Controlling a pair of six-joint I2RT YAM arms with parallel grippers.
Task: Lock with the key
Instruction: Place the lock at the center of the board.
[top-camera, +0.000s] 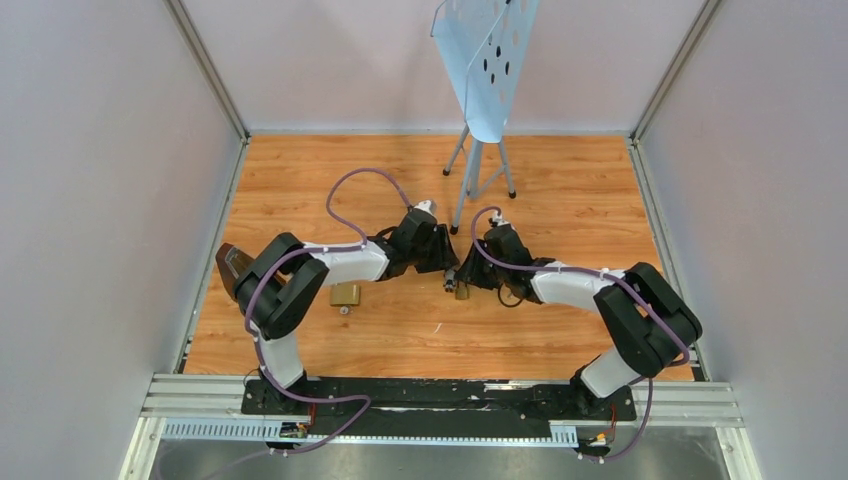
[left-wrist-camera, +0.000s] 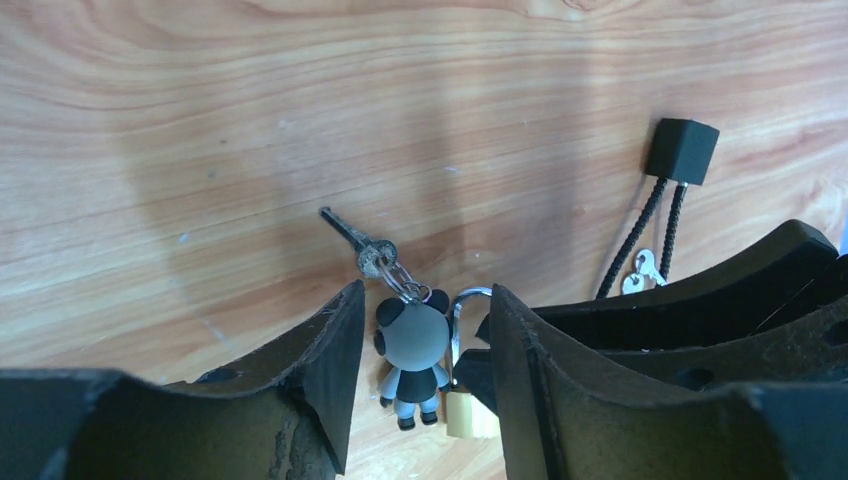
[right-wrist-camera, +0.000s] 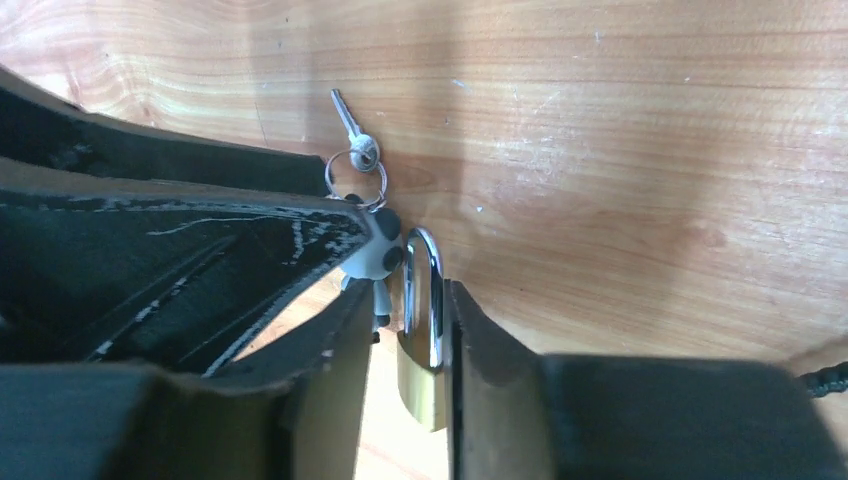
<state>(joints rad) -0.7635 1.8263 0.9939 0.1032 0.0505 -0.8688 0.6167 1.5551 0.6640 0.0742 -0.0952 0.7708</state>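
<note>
A brass padlock (top-camera: 345, 294) lies on the wooden table left of centre, under my left forearm. The tiny silver key (top-camera: 344, 311) lies just in front of it, and no gripper touches either. Both grippers meet at mid-table over a separate bunch. It has a panda fob (left-wrist-camera: 415, 345), a ringed key (left-wrist-camera: 352, 236) and a small brass padlock (right-wrist-camera: 421, 385). My left gripper (left-wrist-camera: 425, 293) is open and straddles the panda. My right gripper (right-wrist-camera: 412, 291) is open narrowly around the small padlock, which stands on edge with its shackle (right-wrist-camera: 425, 290) against one finger.
A black cube (left-wrist-camera: 681, 150) on black cords, with small silver keys (left-wrist-camera: 640, 270), lies beside the right gripper. A light blue perforated panel on a grey stand (top-camera: 478, 170) stands at the back centre. Grey walls enclose the table on three sides.
</note>
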